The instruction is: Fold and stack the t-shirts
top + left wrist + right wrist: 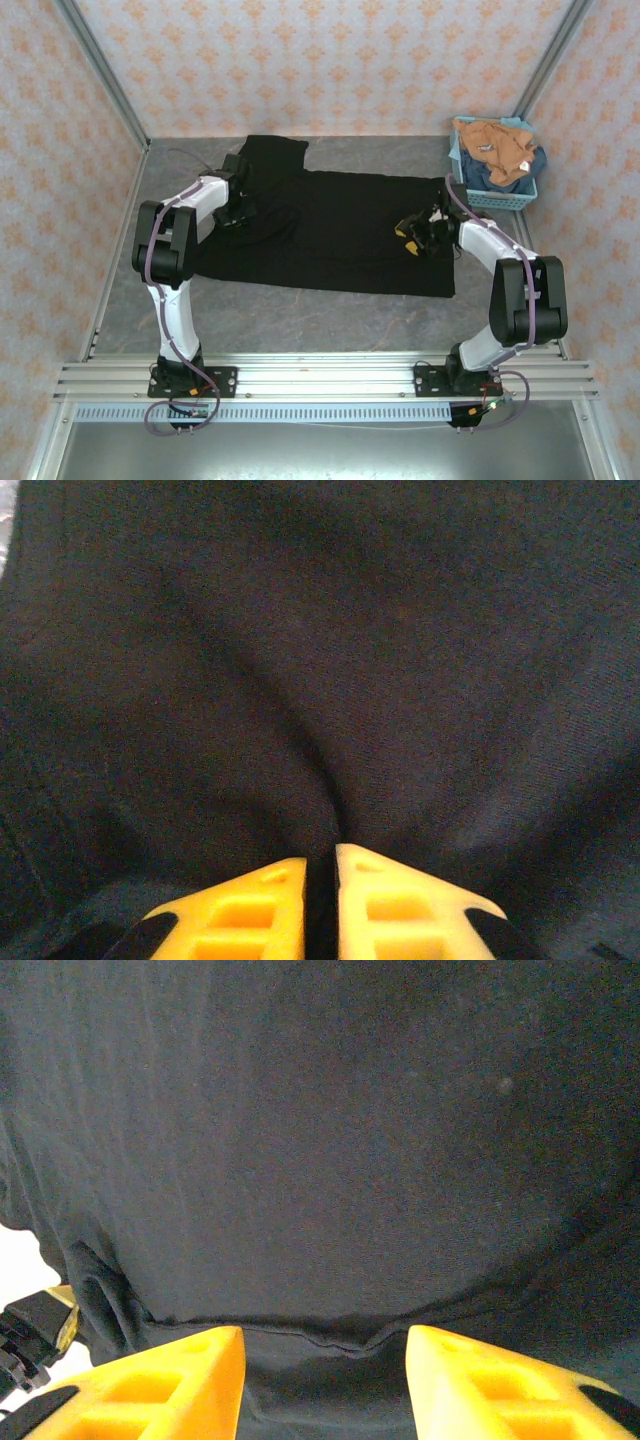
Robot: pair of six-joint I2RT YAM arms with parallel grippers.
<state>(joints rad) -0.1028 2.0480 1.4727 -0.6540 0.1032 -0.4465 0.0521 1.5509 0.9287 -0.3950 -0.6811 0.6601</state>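
The large black t-shirt (340, 230) lies spread across the grey table, plain side up. My left gripper (237, 210) sits on its left part. In the left wrist view the yellow fingers (270, 905) are shut on a pinched ridge of the black t-shirt (320, 660), and my left gripper (321, 865) shows only a thin dark slit. My right gripper (412, 232) hovers over the shirt's right side. Seen from its wrist, my right gripper (325, 1345) is open, its fingers (180, 1375) wide apart over a hem of the black t-shirt (320, 1160). The orange-tan t-shirt (495, 143) and the dark blue t-shirt (490, 178) lie in the basket.
The light blue mesh basket (528, 190) stands at the back right corner by the wall. Patterned walls close in the grey table (320, 315) on three sides. A bare strip of table runs between the shirt's front edge and the arm bases.
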